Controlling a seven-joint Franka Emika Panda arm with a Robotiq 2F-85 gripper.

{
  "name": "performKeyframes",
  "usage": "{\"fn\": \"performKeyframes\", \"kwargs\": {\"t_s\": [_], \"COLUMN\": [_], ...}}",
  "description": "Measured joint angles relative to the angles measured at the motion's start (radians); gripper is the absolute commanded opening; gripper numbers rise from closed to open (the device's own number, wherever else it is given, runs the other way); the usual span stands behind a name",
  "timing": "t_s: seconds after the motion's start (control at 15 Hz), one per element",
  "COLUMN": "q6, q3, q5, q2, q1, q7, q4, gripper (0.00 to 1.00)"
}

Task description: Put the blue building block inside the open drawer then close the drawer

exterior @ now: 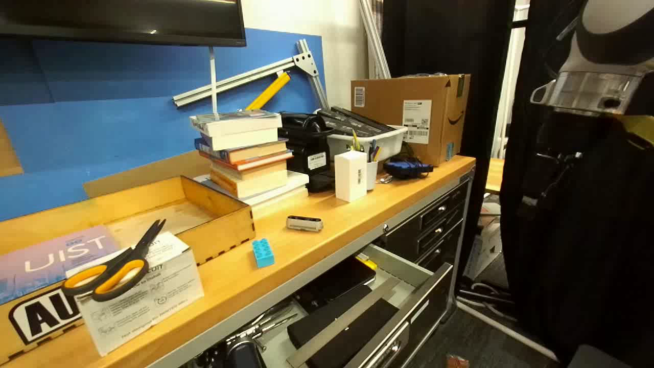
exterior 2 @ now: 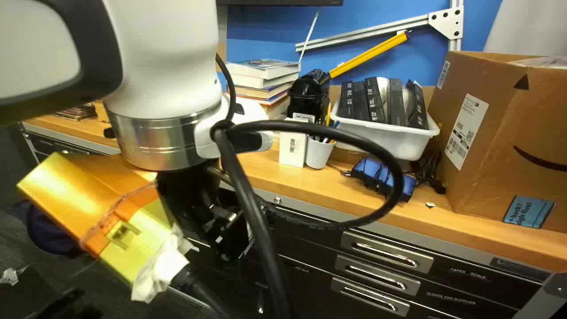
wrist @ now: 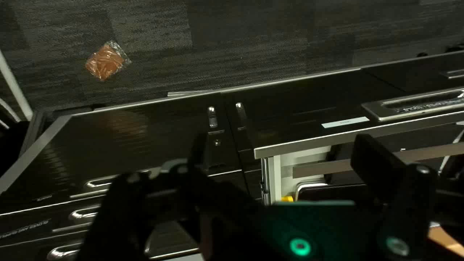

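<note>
On the wooden benchtop (exterior: 301,255), we find the blue building block (exterior: 263,253) lying studs up, between the front edge and the corner of a shallow wooden tray (exterior: 225,232). Near it lies a small grey device (exterior: 304,223); to its other side stands a white carton (exterior: 153,301) with orange-handled scissors (exterior: 130,257) across the top. Below the bench edge the drawer (exterior: 433,304) stands open, and inside it we see dark flat cases (exterior: 327,309) and a long flat strip (exterior: 343,322). In the wrist view, the gripper (wrist: 282,152) has its fingers (wrist: 373,157) spread wide with nothing held; between them we see a dark cabinet (wrist: 163,134) and the drawer's end corner. Farther back on the benchtop we make out a stack of books (exterior: 245,163), and past it a white box (exterior: 351,176), a cup of pens (exterior: 372,176) and a big cardboard box (exterior: 386,115), all in both exterior views. On the carpet (wrist: 253,36) we spot an orange packet (wrist: 107,61) in clear wrap.
</note>
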Motion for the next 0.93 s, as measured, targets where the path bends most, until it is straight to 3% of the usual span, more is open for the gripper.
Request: {"fn": "performKeyframes", "kwargs": {"t_s": [0.4,0.53,0.93], "q6": [0.000,0.014,0.130], "q3": [0.001,0.030,0.323], "q5": [0.001,0.001,-0.015], "q2": [-0.001,0.006,0.098], "q1": [0.000,0.000,0.079], "q7": [0.000,0.013,0.217], "q4": [0.001,0.000,0.055], "gripper": [1.00,1.00,1.00]}}
